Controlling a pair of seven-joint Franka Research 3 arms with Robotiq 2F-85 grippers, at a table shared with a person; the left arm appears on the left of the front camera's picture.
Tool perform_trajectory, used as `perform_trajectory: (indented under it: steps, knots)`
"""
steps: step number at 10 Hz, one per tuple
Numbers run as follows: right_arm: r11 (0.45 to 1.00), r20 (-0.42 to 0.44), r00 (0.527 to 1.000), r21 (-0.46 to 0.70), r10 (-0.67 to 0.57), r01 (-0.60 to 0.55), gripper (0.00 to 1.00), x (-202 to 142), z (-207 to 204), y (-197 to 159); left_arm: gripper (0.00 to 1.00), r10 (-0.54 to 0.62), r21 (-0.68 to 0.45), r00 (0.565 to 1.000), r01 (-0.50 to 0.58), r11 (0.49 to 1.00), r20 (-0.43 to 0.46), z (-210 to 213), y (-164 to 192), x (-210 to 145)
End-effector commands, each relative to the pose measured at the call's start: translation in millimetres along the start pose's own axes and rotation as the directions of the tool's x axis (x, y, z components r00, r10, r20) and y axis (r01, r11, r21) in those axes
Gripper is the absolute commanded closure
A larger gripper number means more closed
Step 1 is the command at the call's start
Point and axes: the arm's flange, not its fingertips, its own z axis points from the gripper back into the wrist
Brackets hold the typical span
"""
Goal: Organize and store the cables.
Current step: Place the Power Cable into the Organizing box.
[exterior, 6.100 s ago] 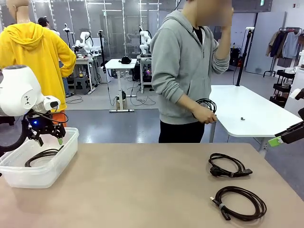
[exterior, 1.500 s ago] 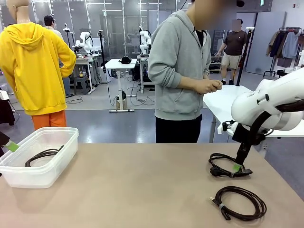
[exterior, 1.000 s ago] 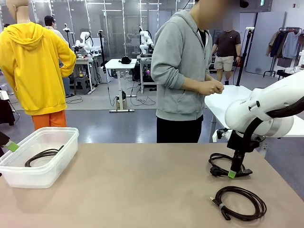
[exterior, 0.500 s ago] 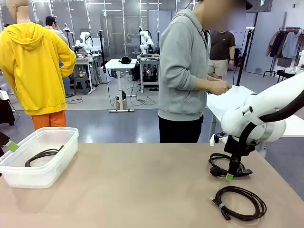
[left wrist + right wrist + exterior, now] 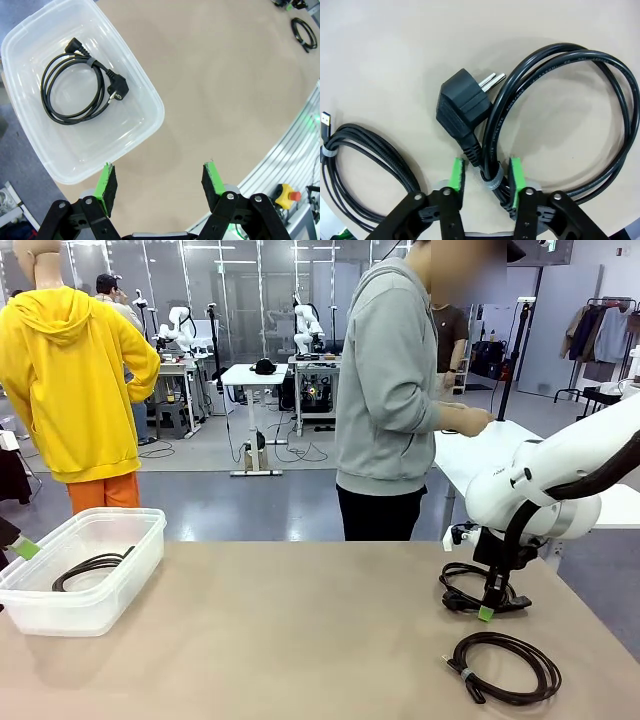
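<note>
Two cables lie on the right of the table. The far cable is a coil with a black plug. My right gripper stands on it, pointing down. In the right wrist view the right gripper straddles this cable at its grey tie, jaws narrow, with a slight gap at one pad. The near cable lies beside it. A third cable rests in the clear bin. My left gripper hangs open by the bin's left end.
The clear bin stands at the table's left with a cable inside; a green pad of my left gripper shows at the left edge. A person stands at the far side, turned right toward a white table.
My right gripper's jaws have narrowed around the far cable, and the gripper sank a long way. The person has turned further to the right. The left arm has risen and moved aside.
</note>
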Motion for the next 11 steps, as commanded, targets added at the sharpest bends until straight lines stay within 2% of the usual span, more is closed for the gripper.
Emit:
perform_trajectory:
  steps: [1, 4, 7, 9, 11]
  knots:
    - [1.000, -0.028, 1.000, -0.002, -0.007, 0.007, 1.00, 5.0, -0.1, -2.5, 0.14, 0.015, 0.004, 1.000, -0.015, 1.000, 0.001, -0.5, -0.4, 0.9]
    - [1.000, -0.026, 1.000, -0.012, 0.000, -0.001, 1.00, 9.7, 10.6, 0.8, 0.14, 0.015, 0.004, 1.000, -0.015, 1.000, 0.001, -0.5, -0.4, 0.9]
    - [1.000, 0.003, 1.000, -0.026, 0.009, -0.009, 1.00, 22.5, 59.2, 17.0, 0.14, 0.015, 0.004, 1.000, -0.015, 1.000, 0.001, -0.5, -0.4, 0.9]
    - [0.997, -0.031, 0.999, -0.070, -0.010, 0.008, 1.00, 51.2, 95.2, 40.3, 0.14, 0.015, 0.004, 1.000, -0.015, 1.000, 0.001, -0.5, -0.4, 0.9]
    - [0.999, -0.026, 1.000, -0.050, -0.017, 0.015, 1.00, 84.3, 106.0, 63.5, 0.14, 0.015, 0.004, 1.000, -0.015, 1.000, 0.001, -0.5, -0.4, 0.9]
